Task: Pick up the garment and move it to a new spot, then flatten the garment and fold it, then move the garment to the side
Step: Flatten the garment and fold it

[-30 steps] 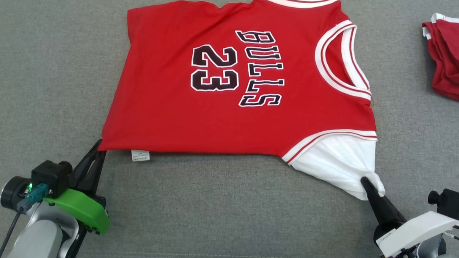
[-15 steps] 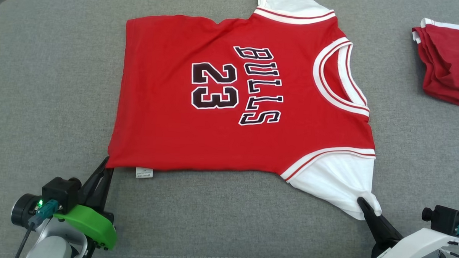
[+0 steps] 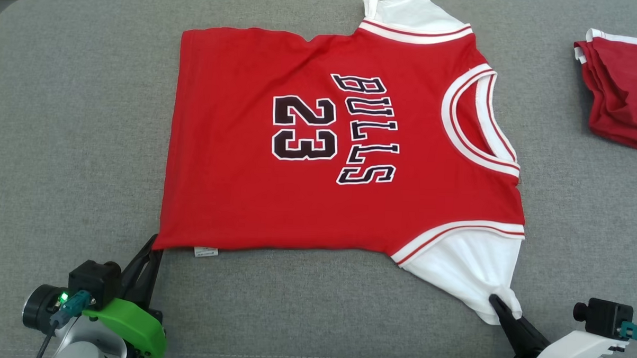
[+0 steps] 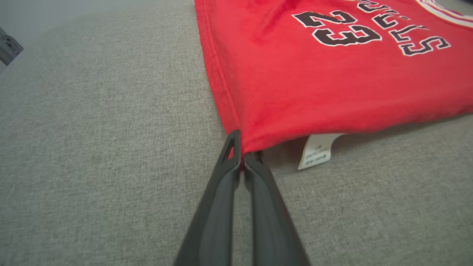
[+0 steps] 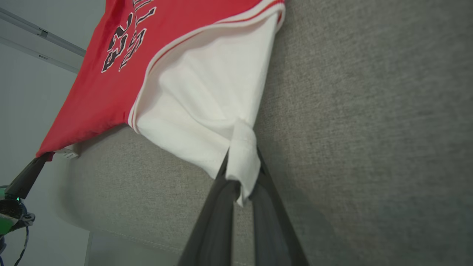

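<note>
**Red jersey on a grey ground**

The jersey (image 3: pixel 306 215) is bright red, with "23" and "BULLS" in black edged with white. Its neck and armholes carry white bands with thin red stripes. The sleeve (image 3: pixel 461 263) is plain white, as is the small label (image 3: pixel 206 252). The table (image 3: pixel 76 139) is a mottled grey weave. The second garment (image 3: pixel 626 99) is darker red with white trim. The left tool (image 3: pixel 154 245) has black fingers and a green shell (image 3: pixel 128 323); the right tool (image 3: pixel 497 303) has black fingers and a white shell (image 3: pixel 572 347).
</note>
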### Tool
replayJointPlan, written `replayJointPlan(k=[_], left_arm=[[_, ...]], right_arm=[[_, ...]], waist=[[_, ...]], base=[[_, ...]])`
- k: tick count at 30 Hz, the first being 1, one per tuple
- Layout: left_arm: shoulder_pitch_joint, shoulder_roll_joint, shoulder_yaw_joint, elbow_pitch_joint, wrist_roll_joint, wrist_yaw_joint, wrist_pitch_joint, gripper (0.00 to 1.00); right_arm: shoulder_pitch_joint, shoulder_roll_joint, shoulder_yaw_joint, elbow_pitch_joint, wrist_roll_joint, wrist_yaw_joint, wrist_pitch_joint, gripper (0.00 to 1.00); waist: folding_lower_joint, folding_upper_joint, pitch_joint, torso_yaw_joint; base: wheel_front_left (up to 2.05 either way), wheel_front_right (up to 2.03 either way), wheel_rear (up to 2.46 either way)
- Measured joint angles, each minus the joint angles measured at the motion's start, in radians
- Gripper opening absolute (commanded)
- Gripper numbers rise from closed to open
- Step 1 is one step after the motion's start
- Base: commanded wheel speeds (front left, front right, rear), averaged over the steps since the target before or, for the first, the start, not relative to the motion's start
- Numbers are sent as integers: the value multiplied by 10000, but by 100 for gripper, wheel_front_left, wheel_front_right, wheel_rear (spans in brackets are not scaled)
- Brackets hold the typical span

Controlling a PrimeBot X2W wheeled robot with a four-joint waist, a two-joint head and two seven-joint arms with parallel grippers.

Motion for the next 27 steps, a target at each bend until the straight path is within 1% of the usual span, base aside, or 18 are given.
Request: replayJointPlan(k=[14,23,24,26,27], left_arm=[[284,13,257,58,182,-10,0,0],[278,-73,291,339,282,-35,0,1],[267,-84,293,353,313,-36,0,4],[251,-107,314,362,339,-35,0,19],[249,-123,326,370,341,-36,0,35]], right_arm=[[290,-33,389,-130,-4,21,428,0],[-81,-297,648,-54,-861,19,439,0],[-148,-299,669,-48,-951,19,437,0],[-261,-299,711,-38,-1047,15,437,0],[-320,-299,734,-19,-1062,10,437,0]], waist=[[0,0,309,-76],[0,0,431,-100],[0,0,433,-93],[0,0,432,-78],[0,0,427,-72]], base=[[0,0,0],[0,0,0],[0,0,0],[0,0,0],[0,0,0]])
